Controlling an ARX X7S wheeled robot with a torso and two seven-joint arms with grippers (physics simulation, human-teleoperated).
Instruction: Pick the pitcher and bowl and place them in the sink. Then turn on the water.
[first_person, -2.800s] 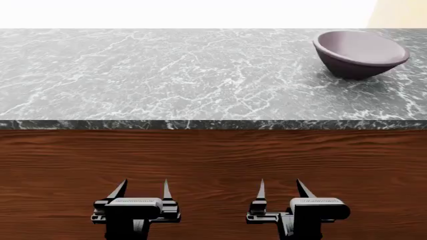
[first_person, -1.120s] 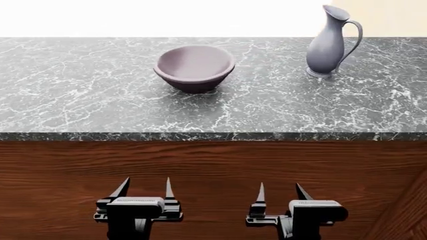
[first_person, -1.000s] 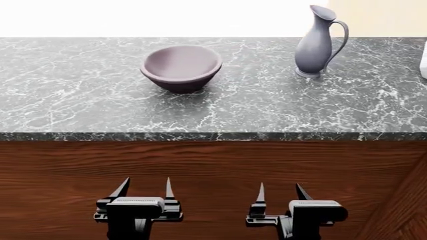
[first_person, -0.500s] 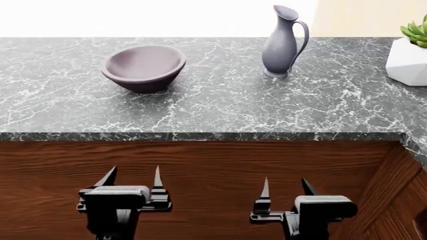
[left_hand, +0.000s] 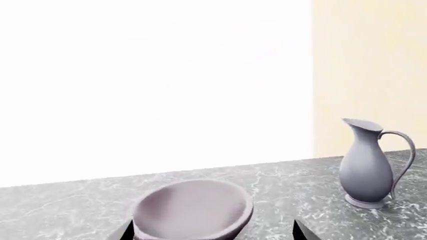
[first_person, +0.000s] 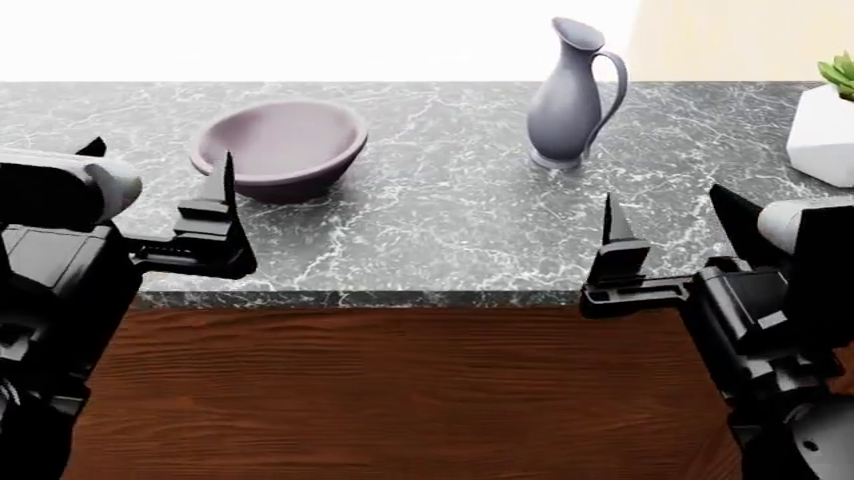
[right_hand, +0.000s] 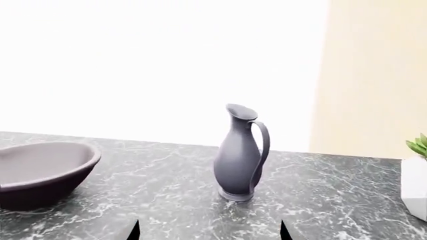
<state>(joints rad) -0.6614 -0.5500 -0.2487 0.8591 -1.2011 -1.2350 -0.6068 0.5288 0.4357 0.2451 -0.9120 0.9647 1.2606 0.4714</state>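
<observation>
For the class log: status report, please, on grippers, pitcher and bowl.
Left gripper and right gripper open, empty. Bowl and pitcher upright on counter. Sink not in view. Path clear.

Both arms are reaching forward at about the same height, one at each side of the head view. The left gripper (first_person: 158, 195) is holding its two pointed fingers spread apart — empty. The right gripper (first_person: 671, 225) is doing likewise, fingers parted around nothing, tips pointing ahead.
</observation>
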